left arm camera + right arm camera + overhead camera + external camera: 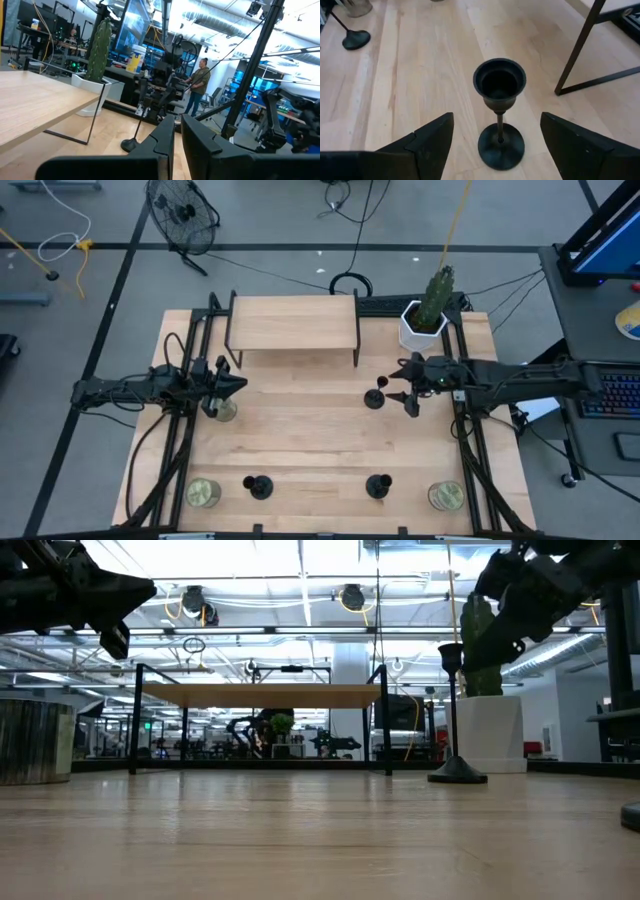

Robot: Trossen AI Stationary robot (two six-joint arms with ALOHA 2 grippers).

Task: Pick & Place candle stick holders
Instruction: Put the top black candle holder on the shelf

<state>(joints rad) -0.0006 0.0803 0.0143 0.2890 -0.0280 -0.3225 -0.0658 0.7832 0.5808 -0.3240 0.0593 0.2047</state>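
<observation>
My right gripper (497,131) is spread wide, fingers either side of a candle stick holder (499,112) that stands just ahead of and below it on the tabletop (420,65). The holder's upright, stem vertical, cup mouth facing up at me, base flat down. Not touching it. My left gripper (177,145) is pressed together, hanging off at the far side.

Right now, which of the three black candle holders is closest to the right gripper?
The candle holder mid-table, beside the open right gripper. The other two holders stand along the table's front edge.
</observation>
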